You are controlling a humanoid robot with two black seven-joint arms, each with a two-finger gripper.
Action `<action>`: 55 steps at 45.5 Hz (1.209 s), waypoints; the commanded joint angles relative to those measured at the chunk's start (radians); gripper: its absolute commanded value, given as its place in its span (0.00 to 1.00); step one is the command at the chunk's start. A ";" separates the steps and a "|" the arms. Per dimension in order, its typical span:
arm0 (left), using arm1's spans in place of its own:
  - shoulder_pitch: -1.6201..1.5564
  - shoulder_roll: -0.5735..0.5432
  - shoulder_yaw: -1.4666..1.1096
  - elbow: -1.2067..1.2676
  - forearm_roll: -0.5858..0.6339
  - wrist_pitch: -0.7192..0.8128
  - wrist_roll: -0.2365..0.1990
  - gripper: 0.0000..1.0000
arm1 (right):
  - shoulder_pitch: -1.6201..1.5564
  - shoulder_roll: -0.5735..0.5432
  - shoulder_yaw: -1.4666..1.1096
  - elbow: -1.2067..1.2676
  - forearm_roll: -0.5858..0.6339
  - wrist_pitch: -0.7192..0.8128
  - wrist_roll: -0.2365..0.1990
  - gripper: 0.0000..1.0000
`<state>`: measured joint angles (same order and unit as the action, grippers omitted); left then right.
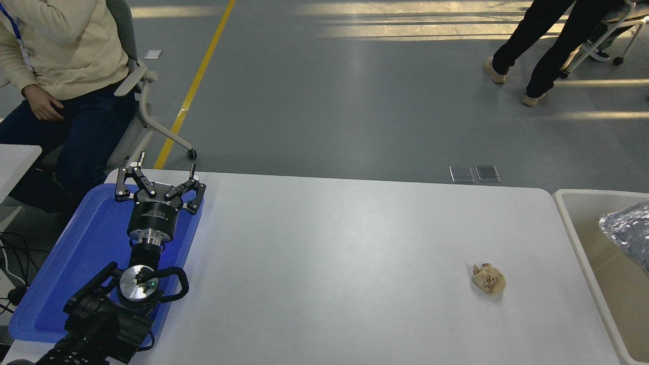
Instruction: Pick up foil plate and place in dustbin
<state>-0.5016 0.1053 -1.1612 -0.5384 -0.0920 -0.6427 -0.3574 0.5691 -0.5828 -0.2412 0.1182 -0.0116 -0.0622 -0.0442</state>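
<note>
Part of the shiny, crinkled foil plate (627, 233) shows at the right edge of the head view, inside the outline of the cream dustbin (573, 223); the picture edge cuts off the rest of it. Whether it rests in the bin or hangs above it cannot be told. The right gripper and arm are out of view. My left gripper (159, 170) stays parked over the blue tray at the lower left, open with nothing between its fingers.
A blue tray (61, 284) lies at the table's left end under the left arm. A crumpled tan paper ball (489, 278) sits on the white table near the bin. A person in a cream sweater (61, 45) sits at the far left. Another person's legs (537, 45) stand at the far right.
</note>
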 commanded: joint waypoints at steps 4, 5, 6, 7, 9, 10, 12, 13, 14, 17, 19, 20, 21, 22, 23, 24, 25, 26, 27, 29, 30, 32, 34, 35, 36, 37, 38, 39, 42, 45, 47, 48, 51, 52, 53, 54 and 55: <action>0.000 0.001 0.000 0.000 0.000 0.000 0.000 1.00 | -0.003 0.009 0.017 0.000 0.004 0.001 0.007 0.70; 0.000 -0.001 0.000 0.000 0.000 0.000 0.000 1.00 | -0.003 0.009 0.017 0.000 0.004 0.004 0.007 0.70; 0.000 -0.001 0.000 0.000 0.000 0.000 0.000 1.00 | -0.003 0.009 0.017 0.000 0.002 0.005 0.009 0.71; 0.000 -0.001 0.000 0.000 0.000 0.000 0.000 1.00 | -0.002 0.009 0.017 0.001 0.002 0.007 0.009 0.71; 0.000 -0.001 0.000 0.000 0.000 0.000 0.000 1.00 | 0.000 0.009 0.016 0.001 0.001 0.008 0.014 0.74; 0.000 0.001 0.000 0.000 0.000 0.000 0.000 1.00 | 0.005 0.009 0.013 0.003 -0.001 0.008 0.015 0.75; 0.000 -0.001 0.000 0.000 0.000 0.000 0.000 1.00 | 0.012 0.009 0.008 0.005 -0.007 0.010 0.018 0.77; 0.000 0.001 0.000 0.000 0.000 0.000 0.000 1.00 | 0.017 0.009 0.008 0.006 -0.011 0.012 0.024 0.78; 0.000 -0.001 0.000 0.000 0.000 0.000 0.000 1.00 | 0.020 0.009 0.008 0.009 -0.013 0.012 0.030 0.80; 0.000 -0.001 0.000 0.000 0.000 0.000 0.000 1.00 | 0.058 0.017 0.005 0.014 -0.018 0.016 0.056 0.88; 0.000 -0.001 0.000 0.000 0.000 0.000 0.000 1.00 | 0.086 0.024 -0.001 0.014 -0.019 0.016 0.064 0.92; 0.000 -0.001 0.000 0.000 0.000 0.000 0.000 1.00 | 0.098 0.029 -0.003 0.014 -0.019 0.016 0.066 0.93; 0.000 -0.001 0.000 0.000 0.000 0.000 0.000 1.00 | 0.109 0.034 -0.006 0.015 -0.021 0.018 0.066 0.93; 0.000 -0.001 0.000 0.000 0.000 0.000 0.000 1.00 | 0.121 0.040 -0.009 0.017 -0.024 0.018 0.066 0.93; 0.000 -0.001 0.000 0.000 0.000 0.000 0.000 1.00 | 0.135 0.043 -0.013 0.017 -0.028 0.019 0.066 0.93; 0.000 -0.001 0.000 0.000 0.000 0.000 0.000 1.00 | 0.149 0.046 -0.020 0.018 -0.037 0.024 0.066 0.93; 0.000 -0.001 0.000 0.000 0.000 0.000 0.000 1.00 | 0.164 0.049 -0.026 0.020 -0.047 0.033 0.066 0.93; 0.000 -0.001 0.000 0.000 0.000 0.000 0.000 1.00 | 0.179 0.052 -0.030 0.020 -0.057 0.045 0.066 0.93; 0.000 -0.001 0.000 0.000 0.000 0.000 0.000 1.00 | 0.196 0.058 -0.035 0.021 -0.068 0.057 0.066 0.93; 0.000 -0.001 0.000 0.000 0.000 0.000 0.000 1.00 | 0.225 0.076 -0.038 0.021 -0.083 0.071 0.066 0.93; 0.000 -0.001 0.000 0.000 0.000 0.000 0.000 1.00 | 0.238 0.087 -0.038 0.021 -0.088 0.076 0.066 0.93; 0.000 -0.001 0.000 0.000 0.000 0.000 0.000 1.00 | 0.259 0.109 -0.040 0.020 -0.100 0.079 0.064 0.93; 0.000 -0.001 0.000 0.000 0.000 0.000 0.000 1.00 | 0.281 0.123 -0.040 0.021 -0.111 0.079 0.064 0.93; 0.000 -0.001 0.000 0.000 0.000 0.000 0.000 1.00 | 0.291 0.129 -0.040 0.021 -0.119 0.079 0.063 0.93; 0.000 -0.001 0.000 0.000 0.000 0.000 0.000 1.00 | 0.302 0.136 -0.040 0.021 -0.123 0.079 0.063 0.94; 0.000 -0.001 0.000 0.000 0.000 0.000 0.000 1.00 | 0.313 0.144 -0.040 0.021 -0.128 0.079 0.061 0.97; 0.000 -0.001 0.000 0.000 0.000 0.000 0.000 1.00 | 0.324 0.147 -0.040 0.027 -0.130 0.079 0.060 0.99; 0.000 -0.001 0.000 0.000 0.000 0.000 0.000 1.00 | 0.336 0.147 -0.040 0.038 -0.130 0.079 0.056 0.99; 0.000 0.001 0.000 0.000 0.000 0.000 0.000 1.00 | 0.363 0.133 -0.049 0.090 -0.137 0.079 0.053 0.99; 0.000 -0.001 0.000 0.000 0.000 0.000 0.000 1.00 | 0.402 0.112 -0.075 0.155 -0.168 0.073 0.053 0.99; 0.000 -0.001 0.000 0.000 0.000 0.000 0.000 1.00 | 0.426 0.098 -0.089 0.198 -0.186 0.067 0.053 0.99; 0.000 -0.001 0.000 0.000 0.000 0.000 0.000 1.00 | 0.440 0.090 -0.095 0.219 -0.194 0.062 0.053 0.99; 0.000 -0.001 0.000 0.000 0.000 0.000 0.000 1.00 | 0.472 0.071 -0.115 0.296 -0.206 0.056 0.053 0.99; 0.000 -0.001 0.000 0.000 0.000 0.000 0.000 1.00 | 0.485 0.061 -0.124 0.322 -0.206 0.050 0.053 0.99; 0.000 -0.001 0.000 0.000 0.000 0.000 0.000 1.00 | 0.494 0.052 -0.135 0.349 -0.206 0.041 0.053 0.99; 0.000 -0.001 0.000 0.000 0.000 0.000 0.000 1.00 | 0.505 0.043 -0.147 0.376 -0.206 0.030 0.053 0.99; 0.000 -0.001 0.000 0.000 0.000 0.000 0.000 1.00 | 0.515 0.034 -0.161 0.399 -0.206 0.021 0.053 0.99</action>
<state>-0.5016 0.1044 -1.1612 -0.5384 -0.0922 -0.6428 -0.3574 0.9630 -0.4919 -0.3228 0.3030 -0.1761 -0.0005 0.0104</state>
